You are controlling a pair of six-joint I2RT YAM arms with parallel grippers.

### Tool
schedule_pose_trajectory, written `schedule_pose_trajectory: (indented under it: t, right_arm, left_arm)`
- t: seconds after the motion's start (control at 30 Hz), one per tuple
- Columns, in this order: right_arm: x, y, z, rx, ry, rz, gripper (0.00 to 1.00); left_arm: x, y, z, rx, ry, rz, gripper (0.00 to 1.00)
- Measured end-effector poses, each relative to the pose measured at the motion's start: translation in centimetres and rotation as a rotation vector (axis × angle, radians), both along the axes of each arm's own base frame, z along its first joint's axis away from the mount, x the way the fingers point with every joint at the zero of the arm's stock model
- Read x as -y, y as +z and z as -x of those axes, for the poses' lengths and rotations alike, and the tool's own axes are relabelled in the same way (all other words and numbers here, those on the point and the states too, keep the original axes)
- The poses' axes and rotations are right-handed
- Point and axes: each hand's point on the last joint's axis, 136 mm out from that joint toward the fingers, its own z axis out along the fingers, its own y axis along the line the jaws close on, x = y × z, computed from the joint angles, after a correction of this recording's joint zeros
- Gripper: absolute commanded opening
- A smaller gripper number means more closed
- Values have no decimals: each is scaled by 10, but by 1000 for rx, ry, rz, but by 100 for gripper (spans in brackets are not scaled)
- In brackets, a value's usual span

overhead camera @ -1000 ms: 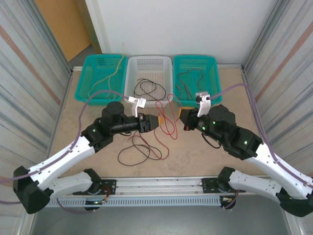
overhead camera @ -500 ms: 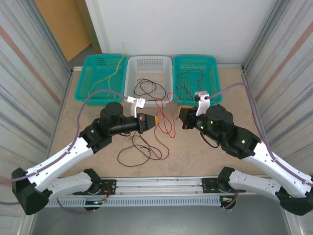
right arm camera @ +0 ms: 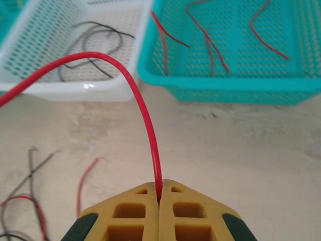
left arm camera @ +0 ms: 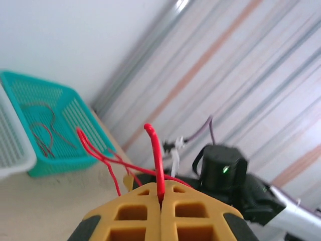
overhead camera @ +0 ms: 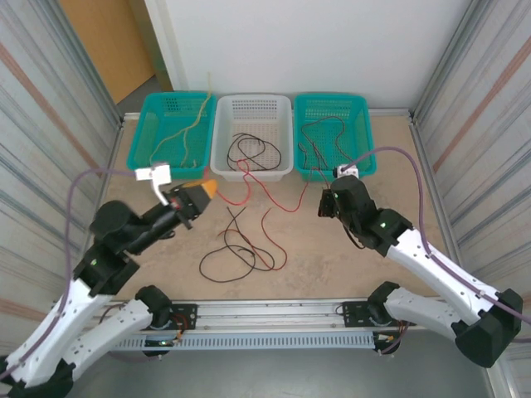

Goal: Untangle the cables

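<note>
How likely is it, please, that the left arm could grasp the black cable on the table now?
Probably not yet: the left gripper is shut on the red cable, also held by the right gripper. The black cable lies exposed nearby, so reach looks fine.

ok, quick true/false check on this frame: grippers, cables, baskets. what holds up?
1. The left gripper and the right gripper are each shut on a thin red cable. True.
2. The white plastic mesh basket is empty. False: thin black cables lie in it.
3. A loose tangle of black and red cables lies on the beige table between the arms. True.
4. The yellowish-tan cables lie in the right teal plastic basket. False: they lie in the left teal plastic basket; the right one holds red and dark cables.
</note>
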Motion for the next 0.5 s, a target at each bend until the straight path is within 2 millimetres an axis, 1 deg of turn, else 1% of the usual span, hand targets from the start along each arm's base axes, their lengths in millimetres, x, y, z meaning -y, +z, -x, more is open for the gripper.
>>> schedule_pose_trajectory:
  t: [0.07,0.13,0.23,0.27,0.33,0.4,0.5]
  right_arm:
    - [15,-1,-6,-5,-60,1,0]
    - [35,0,-13,-4,-136,-8,0]
    - [74,6,-20,2,-264,-57,0]
    - [87,11,-21,12,-301,-81,0]
    - [105,24,-21,35,-353,-132,0]
    - [113,39,-23,58,-372,-173,0]
    - [105,60,-26,85,-329,-222,0]
  left_arm:
    - [-27,1,-1,-20,117,-4,0]
    - [-53,-5,-7,-91,251,-46,0]
    - [-94,-25,-16,-221,471,-139,0]
    - [-106,-34,-17,-257,527,-174,0]
    - [-121,-56,-16,-325,599,-239,0]
    - [-130,-74,-15,-383,641,-290,0]
    - [-135,-94,-16,-435,669,-331,0]
